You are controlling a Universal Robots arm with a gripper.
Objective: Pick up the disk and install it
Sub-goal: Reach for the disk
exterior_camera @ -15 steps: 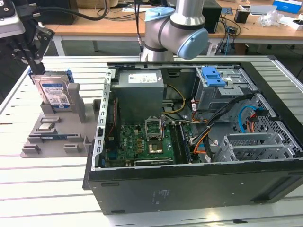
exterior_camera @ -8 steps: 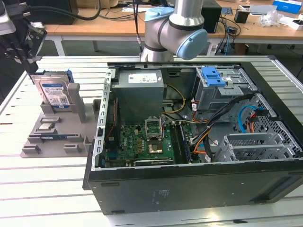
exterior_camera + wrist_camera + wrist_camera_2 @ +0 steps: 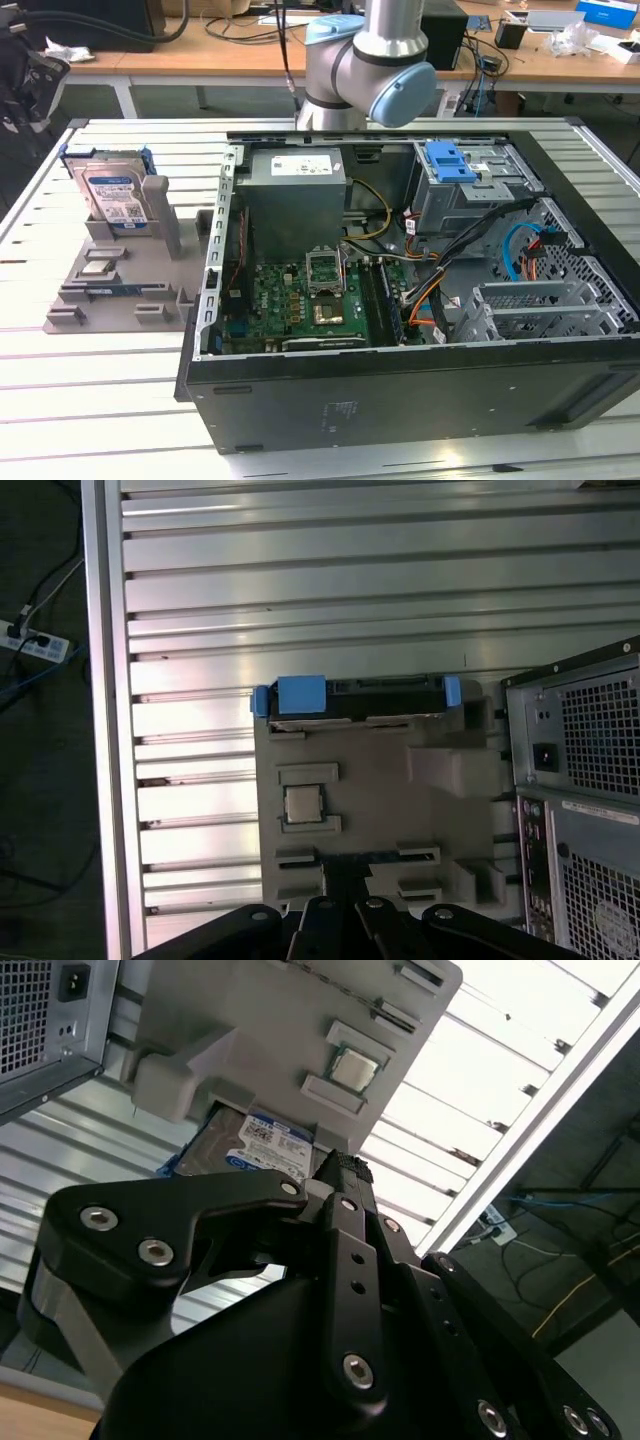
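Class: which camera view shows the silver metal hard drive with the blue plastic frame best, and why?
The exterior view: the silver metal hard drive stands upright in a grey plastic holder, label facing the camera. The first wrist view sees it edge-on; the second wrist view, part of its label.

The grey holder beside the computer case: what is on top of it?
The disk stands upright in a slot of the grey holder; a square processor chip lies flat in a recess. The slot wall covers the disk's lower part.
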